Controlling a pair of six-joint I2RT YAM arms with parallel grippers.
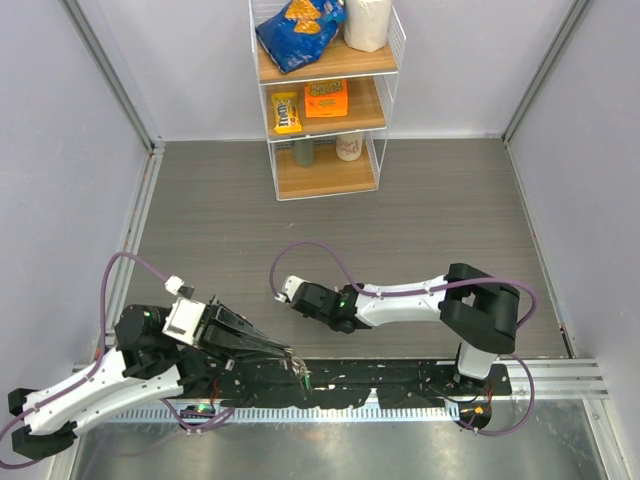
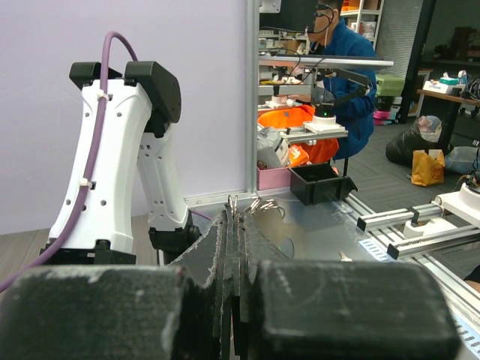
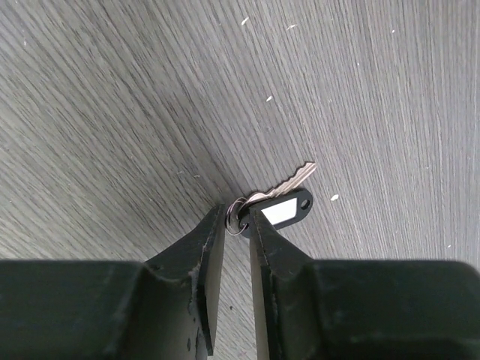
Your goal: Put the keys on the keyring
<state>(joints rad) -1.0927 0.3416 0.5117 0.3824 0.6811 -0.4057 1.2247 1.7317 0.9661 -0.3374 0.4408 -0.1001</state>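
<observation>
One of the keys (image 3: 297,179) lies flat on the grey wood tabletop: a silver blade on a small split ring, with a black tag (image 3: 283,210) that has a white label. My right gripper (image 3: 238,214) points down at it, jaws nearly together, and the split ring sits between its tips. From above, the right gripper (image 1: 281,293) sits mid-table. My left gripper (image 2: 234,213) is shut, and the keyring (image 2: 268,205), thin silvery wire, sticks out past its tips. It hangs high by the near edge, left gripper (image 1: 294,364) pointing right, with a green speck (image 1: 303,379) just beyond its tip.
A white wire shelf rack (image 1: 325,100) with snack bags and boxes stands at the back centre. Grey walls close in both sides. A black rail (image 1: 400,378) runs along the near edge between the arm bases. The right arm's white base (image 2: 112,165) stands well to the right of the left gripper.
</observation>
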